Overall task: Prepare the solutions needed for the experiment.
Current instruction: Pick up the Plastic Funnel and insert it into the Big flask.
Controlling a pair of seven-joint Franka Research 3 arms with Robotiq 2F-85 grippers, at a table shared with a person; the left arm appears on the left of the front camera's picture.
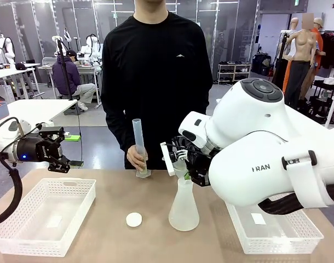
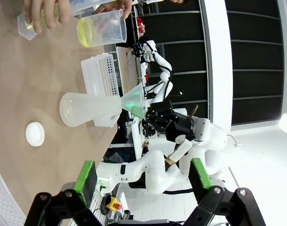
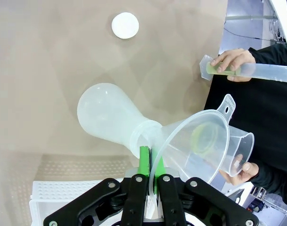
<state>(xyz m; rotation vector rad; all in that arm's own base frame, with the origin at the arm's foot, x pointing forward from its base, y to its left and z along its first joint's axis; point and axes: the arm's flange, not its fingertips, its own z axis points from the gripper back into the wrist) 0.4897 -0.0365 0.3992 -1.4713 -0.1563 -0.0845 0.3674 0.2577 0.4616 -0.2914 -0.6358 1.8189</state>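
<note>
Tabletop (image 1: pixel 101 241). Two white baskets: left basket (image 1: pixel 57 182), right basket (image 1: pixel 290 234). One frosted flask (image 1: pixel 183 211). One funnel (image 3: pixel 181 141) in its neck, with the right gripper (image 3: pixel 149 156) clamped on the funnel rim. Left gripper (image 2: pixel 143 165) spread wide, empty. One beaker (image 2: pixel 106 26) in the person's hand (image 3: pixel 244 170) beside the funnel holds the solutions (image 2: pixel 88 33), pale yellow-green and translucent. One cylinder (image 1: pixel 138 143). One white cap (image 1: pixel 134 219).

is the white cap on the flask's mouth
No, the white cap lies on the table apart from the flask, and a funnel sits at its mouth.
</note>
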